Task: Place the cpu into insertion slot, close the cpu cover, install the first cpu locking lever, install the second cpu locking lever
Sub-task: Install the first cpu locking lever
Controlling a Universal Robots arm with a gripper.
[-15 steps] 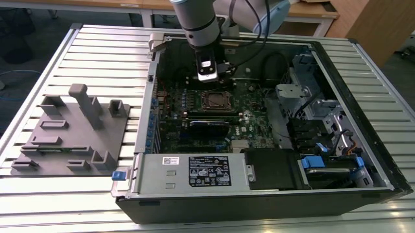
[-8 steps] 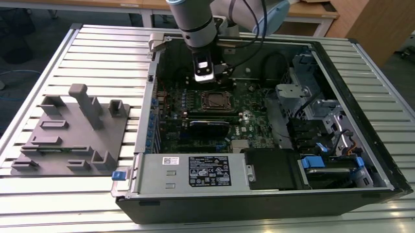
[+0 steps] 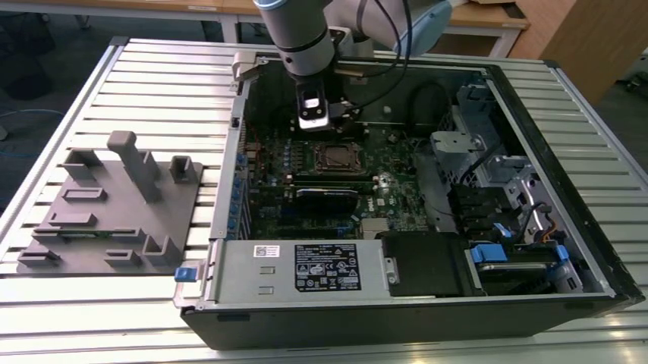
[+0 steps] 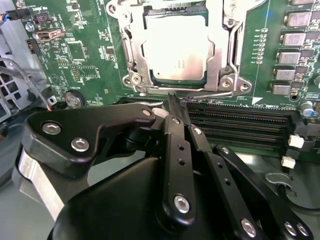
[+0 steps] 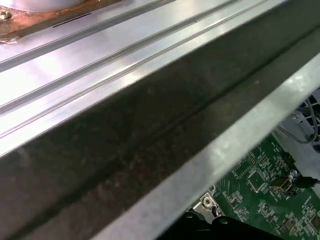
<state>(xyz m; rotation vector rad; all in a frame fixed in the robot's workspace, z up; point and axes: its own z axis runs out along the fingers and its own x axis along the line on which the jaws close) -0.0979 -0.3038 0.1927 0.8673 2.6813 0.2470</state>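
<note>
On the slatted desk (image 3: pixel 142 76), the open computer case (image 3: pixel 567 303) closely walls in the hand (image 4: pixel 173 102). Its fingertips meet at a wire lever (image 4: pixel 210 93); any grip is hidden. The cpu (image 4: pixel 175 47) sits in the insertion slot (image 4: pixel 127 55) under the cpu cover (image 4: pixel 217 60).

CPU's in, cover's down

The cpu (image 4: pixel 175 45), a pale silvery square, sits flat in the slot (image 3: pixel 332 158) on the green board. The cover (image 4: pixel 221 55), a silvery-brown metal frame, lies flat around it, the chip's face showing through its window.
</note>
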